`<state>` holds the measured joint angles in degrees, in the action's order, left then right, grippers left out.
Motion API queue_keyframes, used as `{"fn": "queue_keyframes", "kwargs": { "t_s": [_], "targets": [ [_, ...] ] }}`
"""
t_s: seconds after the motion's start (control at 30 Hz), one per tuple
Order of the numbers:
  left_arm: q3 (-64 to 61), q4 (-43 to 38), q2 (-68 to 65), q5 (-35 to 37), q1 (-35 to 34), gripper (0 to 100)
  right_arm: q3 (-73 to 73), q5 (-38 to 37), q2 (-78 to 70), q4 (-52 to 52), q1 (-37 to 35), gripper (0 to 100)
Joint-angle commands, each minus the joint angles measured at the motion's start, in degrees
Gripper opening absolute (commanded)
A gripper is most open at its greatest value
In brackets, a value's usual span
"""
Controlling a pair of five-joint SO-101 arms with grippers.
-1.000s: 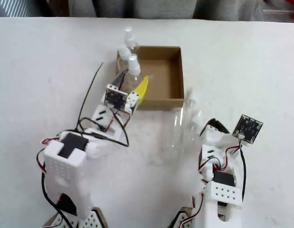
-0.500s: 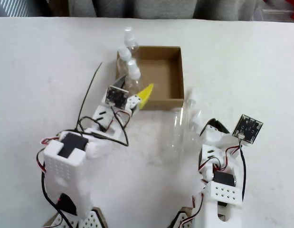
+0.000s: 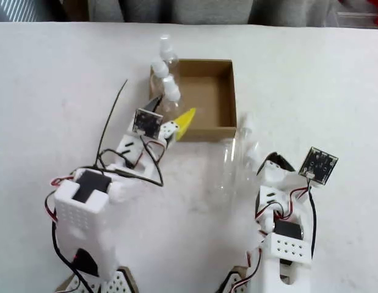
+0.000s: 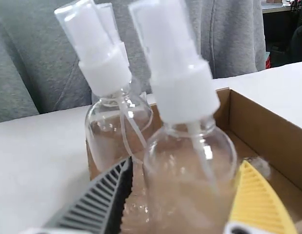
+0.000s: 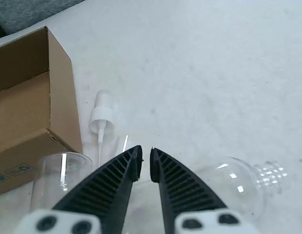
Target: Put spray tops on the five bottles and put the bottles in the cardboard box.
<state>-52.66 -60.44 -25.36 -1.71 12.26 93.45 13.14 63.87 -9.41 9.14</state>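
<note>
Cardboard box sits mid-table toward the far side. Its walls are upright, and brown floor shows across its middle and right half. The left side is the tight spot, because three capped bottles bunch along the left wall. My left gripper hangs over the box's near-left corner, with the arm stretched forward from its base at the near-left of the tabletop. In the left wrist view the ribbed dark finger and the yellow finger stand open on either side of the round body of a capped spray bottle. They have let go of it and the bottle is upright. I cannot tell whether its base touches the box floor. A second capped bottle stands just beside it, farther off. A third white top peeks out behind that. From the high view I cannot tell whether that farthest one stands inside the far-left corner or just outside it. My right arm is folded at the near-right. The right gripper is low over the table, aimed toward the box's near-right corner, fingers drawn together to a thin slit with nothing between them. Ahead of it a loose spray top lies just beside the box wall. An uncapped bottle lies on its side, threaded neck showing. A second clear bottle lies close to the box's near corner. White tabletop runs wide on the outer side of each arm.
</note>
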Motion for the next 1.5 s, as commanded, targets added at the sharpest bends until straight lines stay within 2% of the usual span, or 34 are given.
{"fn": "queue_keyframes", "kwargs": {
  "t_s": [0.0,0.17,0.47,1.13,1.23,1.47],
  "targets": [
    [0.97,0.18,1.01,0.35,-0.66,33,-0.26,-0.18,0.84,0.13,0.13,1.8],
    [0.79,-0.09,1.63,0.35,-0.66,33,-0.26,-0.18,0.84,0.13,0.13,1.8],
    [-5.54,0.18,12.44,0.79,-0.40,33,-0.26,-0.18,0.84,0.13,0.13,1.8],
    [-7.12,0.70,16.40,0.44,0.04,33,-0.26,-0.18,0.84,0.13,0.13,1.8],
    [-10.46,3.87,22.90,0.44,0.57,33,-0.26,-0.18,0.84,0.13,0.13,1.8],
    [-12.40,18.55,37.93,0.44,0.13,33,-0.26,-0.18,0.84,0.13,0.13,1.8]
  ]
}}
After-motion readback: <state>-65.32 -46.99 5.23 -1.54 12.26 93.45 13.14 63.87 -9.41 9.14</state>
